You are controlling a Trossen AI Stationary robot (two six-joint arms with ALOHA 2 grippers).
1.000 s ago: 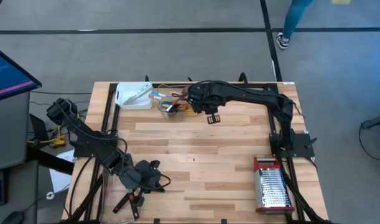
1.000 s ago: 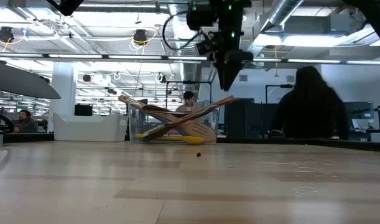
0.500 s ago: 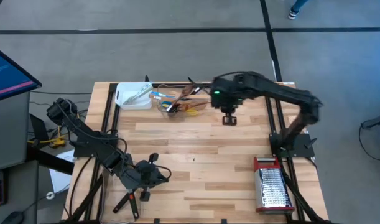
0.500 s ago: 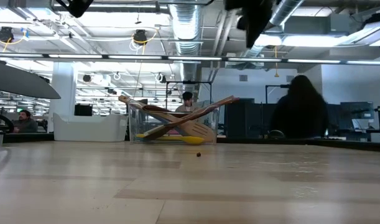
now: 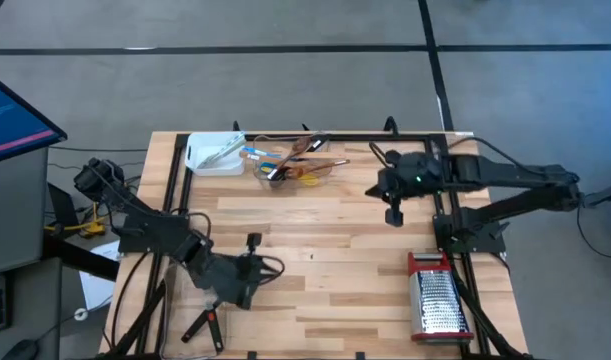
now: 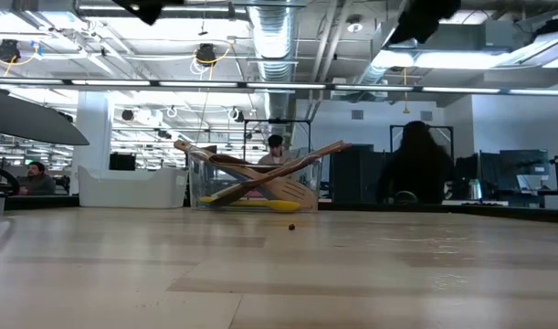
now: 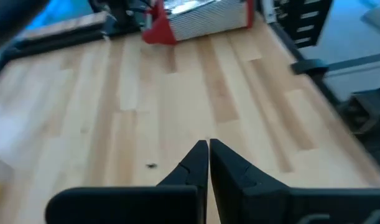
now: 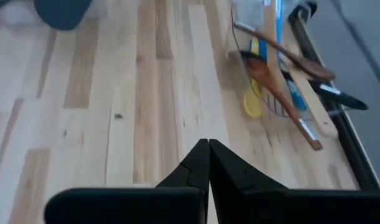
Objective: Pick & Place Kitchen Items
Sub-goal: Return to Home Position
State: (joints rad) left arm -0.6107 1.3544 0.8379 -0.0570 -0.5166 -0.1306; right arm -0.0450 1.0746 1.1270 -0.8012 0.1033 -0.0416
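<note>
wooden spoons (image 6: 288, 167) lie in clear tub (image 6: 202, 187) beside tray (image 5: 193, 160).

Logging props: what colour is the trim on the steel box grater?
Red, clearest on the steel box grater in the high view.

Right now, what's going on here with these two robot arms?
Neither arm holds anything. The right gripper, shut and empty, hangs over the right side of the table, away from the clear bin at the far edge, where wooden spoons and a yellow utensil lie piled. The left gripper, also shut, is near the front left. A steel grater sits at the front right corner.
</note>
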